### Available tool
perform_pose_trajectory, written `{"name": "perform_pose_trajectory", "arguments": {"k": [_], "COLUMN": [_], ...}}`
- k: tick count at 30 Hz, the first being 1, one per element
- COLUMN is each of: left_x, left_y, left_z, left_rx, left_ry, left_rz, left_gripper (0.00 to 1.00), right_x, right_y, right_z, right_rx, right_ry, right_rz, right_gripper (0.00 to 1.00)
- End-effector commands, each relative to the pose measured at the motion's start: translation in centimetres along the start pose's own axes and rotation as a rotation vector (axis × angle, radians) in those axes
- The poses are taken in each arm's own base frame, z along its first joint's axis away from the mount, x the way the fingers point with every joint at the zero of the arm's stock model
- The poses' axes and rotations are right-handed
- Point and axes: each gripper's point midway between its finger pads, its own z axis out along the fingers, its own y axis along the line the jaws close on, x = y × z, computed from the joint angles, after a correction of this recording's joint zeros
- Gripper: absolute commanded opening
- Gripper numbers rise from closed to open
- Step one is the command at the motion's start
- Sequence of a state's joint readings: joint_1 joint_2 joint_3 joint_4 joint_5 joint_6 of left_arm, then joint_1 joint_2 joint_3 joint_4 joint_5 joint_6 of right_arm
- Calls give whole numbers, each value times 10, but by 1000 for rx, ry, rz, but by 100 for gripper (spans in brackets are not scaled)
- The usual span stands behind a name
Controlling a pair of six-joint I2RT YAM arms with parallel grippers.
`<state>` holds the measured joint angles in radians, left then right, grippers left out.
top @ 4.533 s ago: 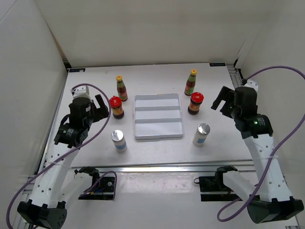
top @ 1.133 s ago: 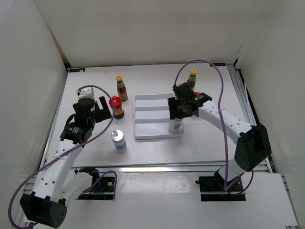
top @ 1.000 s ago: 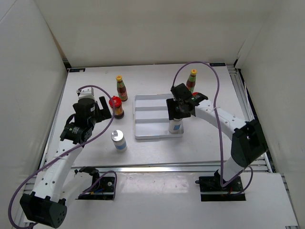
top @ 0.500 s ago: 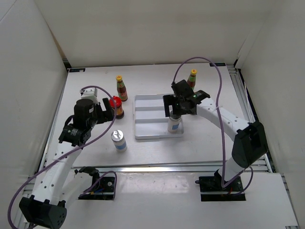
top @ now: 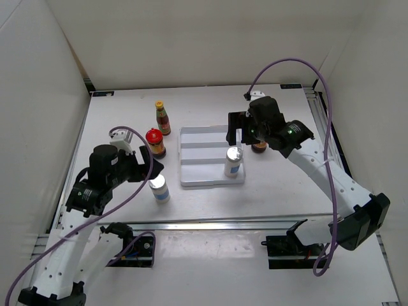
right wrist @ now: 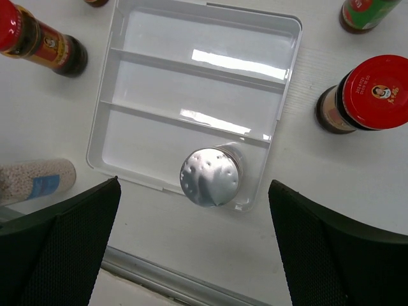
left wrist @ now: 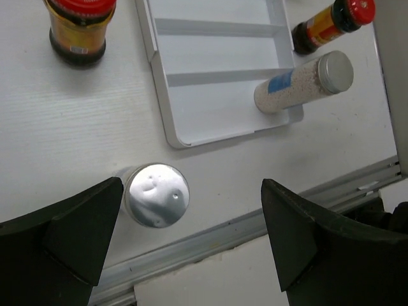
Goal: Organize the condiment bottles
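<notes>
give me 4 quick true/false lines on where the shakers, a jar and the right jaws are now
1. A shaker stands in the tray's near compartment. True.
2. Both shakers are in the tray. False: the second shaker stands on the table, left of the tray.
3. The right jaws are shut on a shaker. False: they stand open above the one in the tray, holding nothing.
4. A red-lidded jar stands left of the tray. True.
</notes>
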<state>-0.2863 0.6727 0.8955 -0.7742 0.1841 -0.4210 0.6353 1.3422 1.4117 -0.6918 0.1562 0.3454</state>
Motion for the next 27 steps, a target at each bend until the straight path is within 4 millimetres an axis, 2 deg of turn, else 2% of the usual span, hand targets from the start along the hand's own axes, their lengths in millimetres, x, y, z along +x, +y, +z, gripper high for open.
{"name": "perform_pose_trajectory", "arguments": {"k": [1, 2, 9, 22, 25, 26, 27], "left_x": [18, 27, 64, 82, 87, 87, 90], "left_y": [3, 10, 22, 38, 39, 39, 38], "left_z": [3, 13, 38, 53, 56, 55, 56], "left_rx": [-54, -111, -267, -395, -399, -396, -396], "left_ry": [132, 189, 378, 448, 476, 478, 489], "left_rz": [-36, -35, -24, -43, -45, -36, -29], "left_gripper": [100, 100, 100, 100, 90, 84, 83], "right_x": [-3, -3, -1, 8, 10, 12, 12], "right_y": [5, 5, 6, 1, -4, -4, -4], "right_z": [-8, -8, -5, -3, -1, -2, -2], "right_rx": [-25, -25, -32, -17, -7, -4, -4], "right_ry": [-1, -1, 13, 29, 35, 44, 44], "right_rz": [-23, -23, -33, -44, -39, -39, -39], "right_gripper": [100, 100, 100, 100, 100, 100, 100]}}
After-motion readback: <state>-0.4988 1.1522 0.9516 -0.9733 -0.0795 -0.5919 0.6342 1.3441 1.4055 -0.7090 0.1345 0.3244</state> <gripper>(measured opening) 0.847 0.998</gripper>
